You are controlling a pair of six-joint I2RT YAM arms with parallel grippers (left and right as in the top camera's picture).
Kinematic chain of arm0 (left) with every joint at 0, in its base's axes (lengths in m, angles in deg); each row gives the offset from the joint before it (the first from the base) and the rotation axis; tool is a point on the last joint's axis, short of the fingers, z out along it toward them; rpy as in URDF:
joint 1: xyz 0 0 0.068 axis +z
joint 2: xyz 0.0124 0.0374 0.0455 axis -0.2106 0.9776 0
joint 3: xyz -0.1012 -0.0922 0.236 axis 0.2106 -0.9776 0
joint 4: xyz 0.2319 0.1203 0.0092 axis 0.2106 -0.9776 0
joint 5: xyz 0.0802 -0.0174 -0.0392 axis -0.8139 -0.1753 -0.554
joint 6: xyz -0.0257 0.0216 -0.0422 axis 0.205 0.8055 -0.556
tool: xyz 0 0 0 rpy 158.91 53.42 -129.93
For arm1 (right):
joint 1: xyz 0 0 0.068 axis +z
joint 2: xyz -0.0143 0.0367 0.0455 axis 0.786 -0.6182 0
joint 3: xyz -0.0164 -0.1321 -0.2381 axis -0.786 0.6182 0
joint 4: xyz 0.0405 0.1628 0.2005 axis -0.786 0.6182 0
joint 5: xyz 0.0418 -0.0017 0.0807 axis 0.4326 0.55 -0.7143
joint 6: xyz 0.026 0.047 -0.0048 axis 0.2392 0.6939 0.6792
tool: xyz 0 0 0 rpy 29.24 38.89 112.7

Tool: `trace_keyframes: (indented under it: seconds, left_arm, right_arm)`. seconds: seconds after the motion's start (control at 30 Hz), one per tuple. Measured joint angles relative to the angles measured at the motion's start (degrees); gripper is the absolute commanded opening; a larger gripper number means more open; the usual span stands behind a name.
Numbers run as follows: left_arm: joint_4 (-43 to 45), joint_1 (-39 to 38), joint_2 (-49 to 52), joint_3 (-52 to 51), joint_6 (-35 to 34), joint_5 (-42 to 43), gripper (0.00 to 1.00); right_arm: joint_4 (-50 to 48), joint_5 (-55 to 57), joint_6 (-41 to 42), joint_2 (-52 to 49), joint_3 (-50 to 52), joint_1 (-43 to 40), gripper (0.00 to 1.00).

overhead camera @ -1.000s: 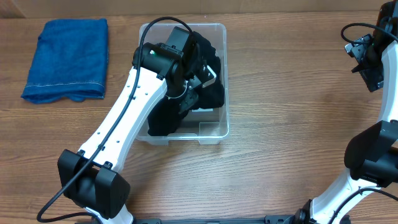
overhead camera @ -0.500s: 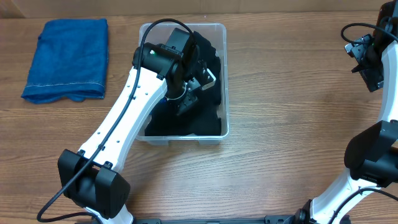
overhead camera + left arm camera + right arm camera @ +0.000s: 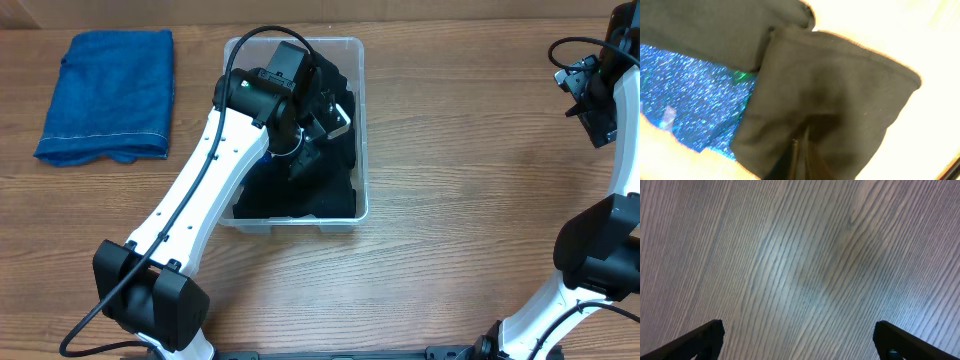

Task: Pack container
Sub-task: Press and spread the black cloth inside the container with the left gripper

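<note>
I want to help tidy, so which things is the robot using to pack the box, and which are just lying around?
In the job: container, black cloth inside it, left tool shut above that cloth.
Just lying about: blue towel folded on the table, apart from the container; right tool, open and idle.

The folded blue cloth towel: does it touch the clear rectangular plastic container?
Apart. The overhead view shows bare wooden table between the blue cloth towel and the left wall of the clear plastic container.
</note>
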Motion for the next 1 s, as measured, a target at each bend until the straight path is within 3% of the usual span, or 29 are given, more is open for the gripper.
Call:
trace_keyframes:
  seconds: [0.2,0.7,1.0]
  left_arm:
    - [-0.7,0.0,0.1,0.0,-1.5,5.1,0.04]
    - [-14.9,0.0,9.6,0.2,-6.2,11.3,0.04]
    - [-12.6,0.1,17.0,0.9,-6.3,13.6,0.04]
  right_arm:
    - [0.0,0.0,0.0,0.0,0.0,0.0,1.0]
    - [0.0,0.0,0.0,0.0,0.0,0.0,1.0]
    - [0.0,0.0,0.0,0.0,0.0,0.0,1.0]
